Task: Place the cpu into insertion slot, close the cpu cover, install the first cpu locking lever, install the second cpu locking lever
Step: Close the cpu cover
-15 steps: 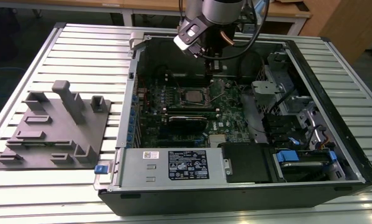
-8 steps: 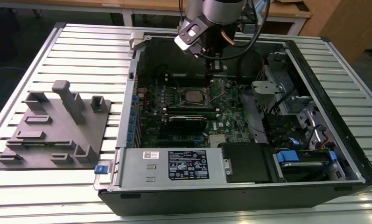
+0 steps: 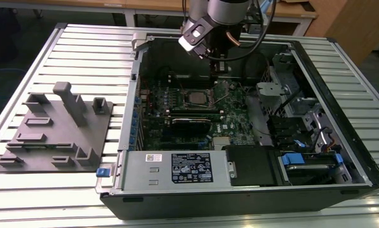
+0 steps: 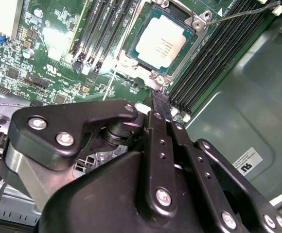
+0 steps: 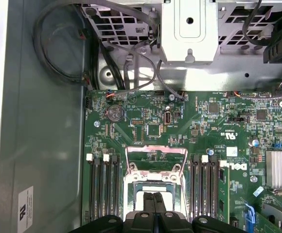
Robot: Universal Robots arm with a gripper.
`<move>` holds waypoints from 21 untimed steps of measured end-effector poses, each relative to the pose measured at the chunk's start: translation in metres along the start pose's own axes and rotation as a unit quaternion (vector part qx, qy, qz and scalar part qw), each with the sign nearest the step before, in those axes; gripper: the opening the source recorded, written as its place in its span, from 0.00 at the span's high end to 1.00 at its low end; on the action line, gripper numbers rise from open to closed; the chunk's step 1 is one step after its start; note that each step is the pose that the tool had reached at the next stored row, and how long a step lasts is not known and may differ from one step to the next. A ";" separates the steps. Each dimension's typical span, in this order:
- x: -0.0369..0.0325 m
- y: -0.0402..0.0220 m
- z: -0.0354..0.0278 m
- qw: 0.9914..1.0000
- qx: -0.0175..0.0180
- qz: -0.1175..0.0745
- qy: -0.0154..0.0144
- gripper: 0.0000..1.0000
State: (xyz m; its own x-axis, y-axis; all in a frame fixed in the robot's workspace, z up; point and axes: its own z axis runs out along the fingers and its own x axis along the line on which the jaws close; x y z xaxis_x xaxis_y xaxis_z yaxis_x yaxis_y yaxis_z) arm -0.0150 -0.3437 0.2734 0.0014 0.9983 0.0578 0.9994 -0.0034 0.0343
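pincer (image 5: 153, 198) closed, empty, near cpu (image 4: 160, 43) | cpu flat in socket (image 4: 198, 23), metal top up | cpu cover (image 5: 155, 148) flipped open

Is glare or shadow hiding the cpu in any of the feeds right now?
Second wrist view: the cpu shines pale on top, but its edges read clearly. Exterior view: the table slats glare white near the front and the case is dim inside, with the cpu visible. First wrist view: even light, though the dark gripper covers part of the socket.
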 end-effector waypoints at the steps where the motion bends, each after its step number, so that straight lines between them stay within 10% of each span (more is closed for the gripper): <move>1: 0.0000 0.0003 0.0000 1.000 0.000 0.000 0.000 0.89; 21: 0.0000 0.0081 0.0003 1.000 0.000 0.000 0.000 0.89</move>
State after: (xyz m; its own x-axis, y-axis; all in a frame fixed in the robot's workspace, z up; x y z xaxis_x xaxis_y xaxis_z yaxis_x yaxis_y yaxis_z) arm -0.0069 -0.3437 0.2734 0.0013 0.9983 0.0577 0.9994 -0.0033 0.0343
